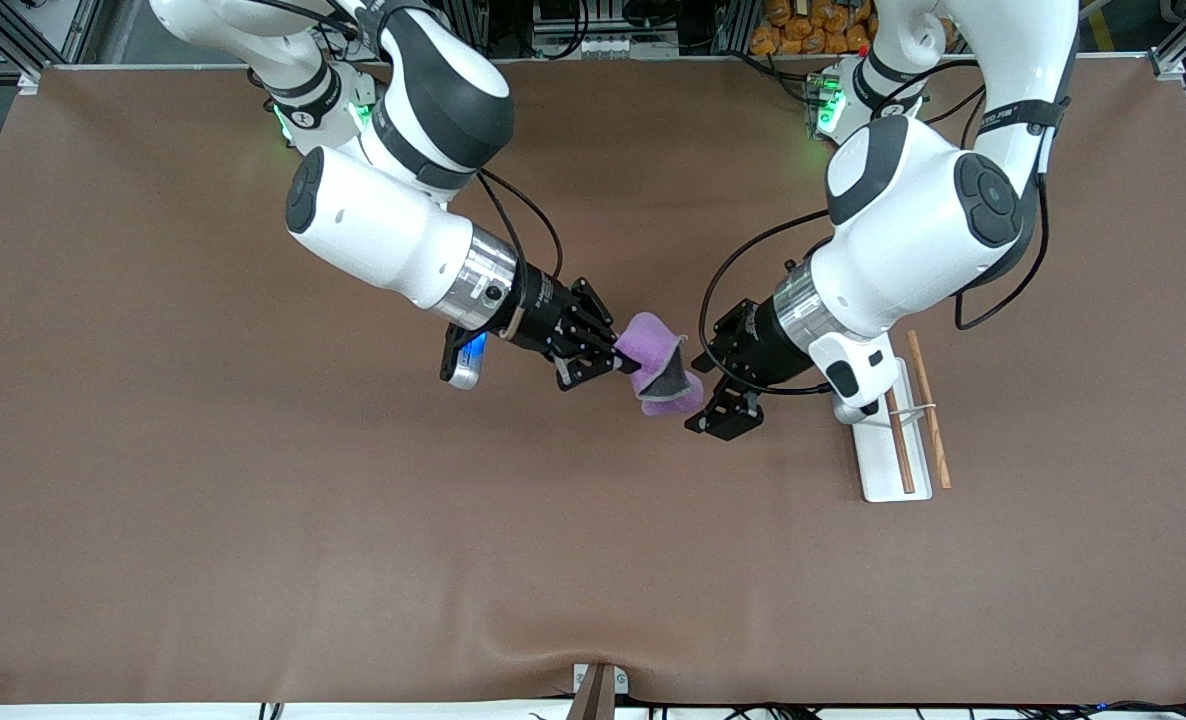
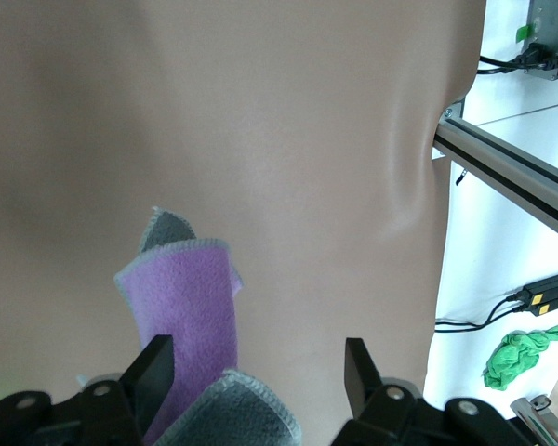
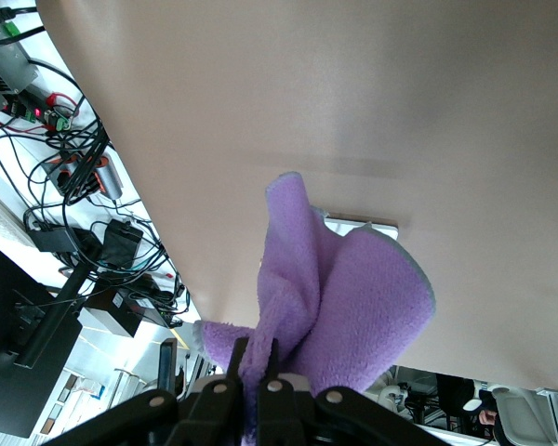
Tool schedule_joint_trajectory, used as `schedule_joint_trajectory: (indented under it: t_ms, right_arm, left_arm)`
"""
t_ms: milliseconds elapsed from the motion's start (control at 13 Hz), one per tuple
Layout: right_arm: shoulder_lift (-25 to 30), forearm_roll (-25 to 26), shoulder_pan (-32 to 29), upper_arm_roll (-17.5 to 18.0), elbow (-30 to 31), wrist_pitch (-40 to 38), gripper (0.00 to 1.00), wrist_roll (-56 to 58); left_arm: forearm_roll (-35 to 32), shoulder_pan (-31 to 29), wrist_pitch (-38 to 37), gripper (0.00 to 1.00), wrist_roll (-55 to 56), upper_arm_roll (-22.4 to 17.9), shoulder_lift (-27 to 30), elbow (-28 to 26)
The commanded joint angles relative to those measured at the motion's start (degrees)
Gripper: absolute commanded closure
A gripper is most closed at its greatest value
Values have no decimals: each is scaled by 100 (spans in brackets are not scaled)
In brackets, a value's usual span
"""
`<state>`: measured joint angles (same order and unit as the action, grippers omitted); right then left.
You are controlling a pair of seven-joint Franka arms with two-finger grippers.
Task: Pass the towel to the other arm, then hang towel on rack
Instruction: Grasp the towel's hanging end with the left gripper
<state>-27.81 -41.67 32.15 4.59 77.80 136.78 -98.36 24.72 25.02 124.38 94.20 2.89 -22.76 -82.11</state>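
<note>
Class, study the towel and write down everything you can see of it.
The towel is a small soft fleecy cloth, purple on one face and grey on the reverse, with a stitched edge. It hangs crumpled and folded in the air over the middle of the table, pinched at one end by the shut right gripper. The open left gripper sits at its free end, one finger beside the cloth.
</note>
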Motion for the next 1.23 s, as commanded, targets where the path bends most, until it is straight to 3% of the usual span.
schedule_joint_trajectory:
  t_ms: [0, 154, 615, 692, 846, 1154]
  right_arm:
    - [-137, -105, -25, 15, -213, -28, 100, -26]
    - [-137, -96, -25, 15, -222, -37, 100, -26]
    - [-137, -96, -25, 15, -213, -46, 100, -26]
    - [-137, -87, -25, 15, -221, -46, 100, -26]
    - [-137, -87, -25, 15, -213, -46, 100, -26]
    - [-137, -87, -25, 15, -221, -46, 100, -26]
  left_arm:
    - [130, 186, 51, 18, 169, -17, -114, 161]
    - [130, 214, 43, 19, 327, -17, -158, 161]
    - [130, 222, 43, 55, 389, -17, -150, 161]
    - [130, 214, 51, 64, 380, -17, -141, 161]
    - [130, 222, 43, 92, 371, -17, -106, 274]
    - [104, 161, 25, 100, 284, -17, -36, 275]
